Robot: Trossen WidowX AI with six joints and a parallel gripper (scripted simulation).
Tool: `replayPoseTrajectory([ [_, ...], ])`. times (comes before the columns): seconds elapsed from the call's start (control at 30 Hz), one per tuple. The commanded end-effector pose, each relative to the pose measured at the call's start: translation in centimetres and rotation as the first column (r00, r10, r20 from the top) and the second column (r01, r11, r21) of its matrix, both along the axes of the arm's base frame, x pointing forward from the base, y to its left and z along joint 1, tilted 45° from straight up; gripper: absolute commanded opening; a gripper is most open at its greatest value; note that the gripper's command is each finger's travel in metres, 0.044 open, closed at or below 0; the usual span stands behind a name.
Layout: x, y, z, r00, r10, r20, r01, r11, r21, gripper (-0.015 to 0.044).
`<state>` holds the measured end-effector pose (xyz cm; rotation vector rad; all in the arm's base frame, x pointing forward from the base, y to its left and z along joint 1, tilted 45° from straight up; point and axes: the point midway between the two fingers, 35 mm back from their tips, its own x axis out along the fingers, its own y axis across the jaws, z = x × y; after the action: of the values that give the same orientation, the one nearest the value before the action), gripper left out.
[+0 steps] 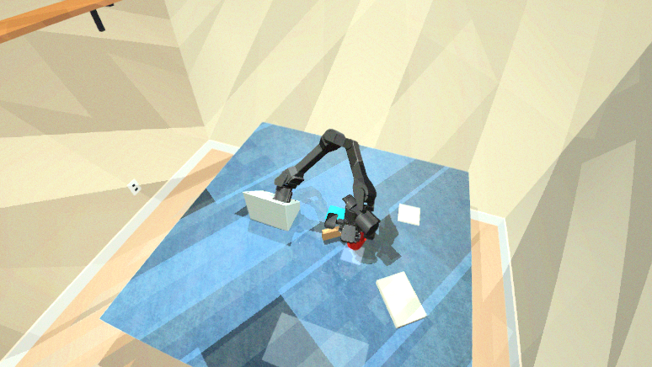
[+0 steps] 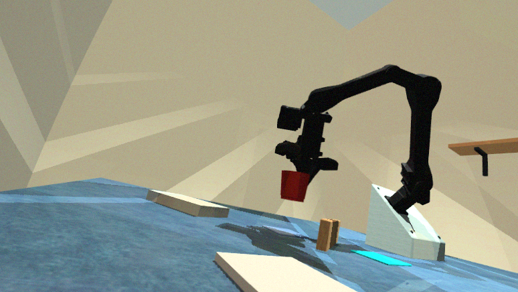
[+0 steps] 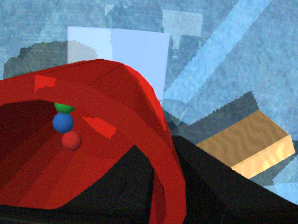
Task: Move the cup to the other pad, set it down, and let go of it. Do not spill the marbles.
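With its fingers pinching the red cup's [image 1: 355, 243] [image 2: 294, 185] [image 3: 167, 165] wall, my gripper [image 1: 352, 234] [image 2: 302, 173] [image 3: 161, 145] suspends it, three marbles [image 3: 63, 123] inside, inward of every desk [image 1: 218, 273] [image 2: 90, 236] [image 3: 240, 65] edge.

Seen: tapered cup [image 1: 355, 243] [image 2: 294, 185] [image 3: 145, 117] coloured plain red, small round marbles [image 3: 63, 122] coloured green, blue and red, thin flat rectangular pad [image 1: 335, 212] [image 2: 382, 258] coloured cyan, wooden block [image 1: 330, 234] [image 2: 324, 234] [image 3: 246, 142] coloured tan with brown grain, jointed arm [image 1: 358, 162] [image 2: 420, 123] coloured black.

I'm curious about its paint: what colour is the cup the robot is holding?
The cup is red, seen best in the exterior view.
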<state>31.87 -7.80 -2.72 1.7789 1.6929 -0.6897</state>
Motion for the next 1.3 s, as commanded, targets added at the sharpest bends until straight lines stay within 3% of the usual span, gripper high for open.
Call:
replayPoseTrajectory([
  [0.0,0.0,0.1,0.0,1.0,0.0,-0.001,0.0,1.0,0.0,0.0],
  [1.27,-3.9,3.9,4.3,1.0,0.007,-0.005,-0.007,1.0,0.002,0.0],
])
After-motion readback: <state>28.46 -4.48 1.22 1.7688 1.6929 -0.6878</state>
